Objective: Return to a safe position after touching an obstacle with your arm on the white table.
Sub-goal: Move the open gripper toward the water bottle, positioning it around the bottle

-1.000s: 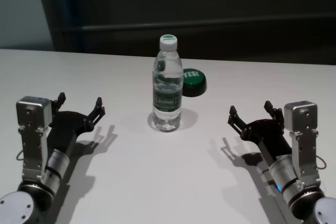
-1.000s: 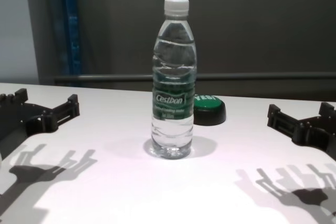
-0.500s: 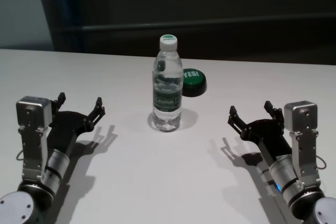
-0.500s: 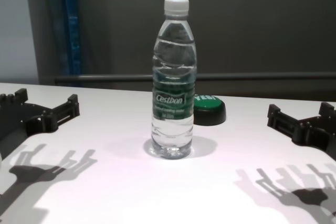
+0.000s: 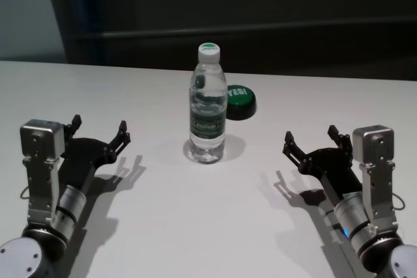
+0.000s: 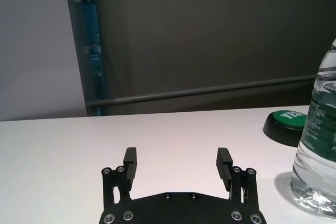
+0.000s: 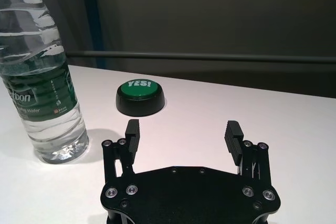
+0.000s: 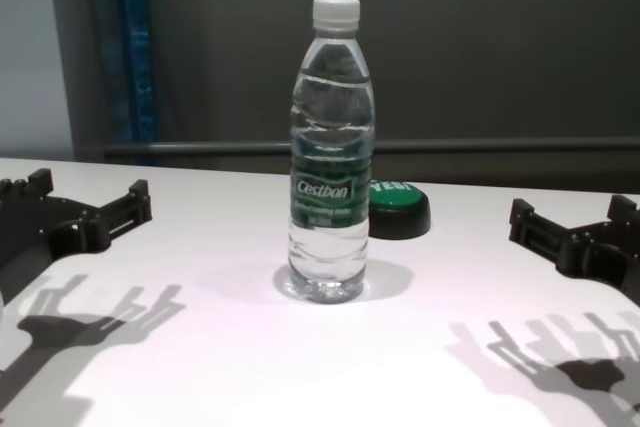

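The obstacle, a clear water bottle point(image 5: 208, 105) with a white cap and dark green label, stands upright in the middle of the white table point(image 5: 195, 226). It also shows in the chest view point(image 8: 331, 157), the left wrist view point(image 6: 317, 135) and the right wrist view point(image 7: 39, 72). My left gripper point(image 5: 100, 129) is open and empty, low over the table well to the bottle's left. My right gripper point(image 5: 311, 137) is open and empty, well to the bottle's right. Both show in the chest view, left point(image 8: 90, 202) and right point(image 8: 570, 219), apart from the bottle.
A low round black puck with a green "YES!" top point(image 5: 238, 101) sits just behind and right of the bottle, also in the right wrist view point(image 7: 140, 96). A dark wall with a rail lies beyond the table's far edge.
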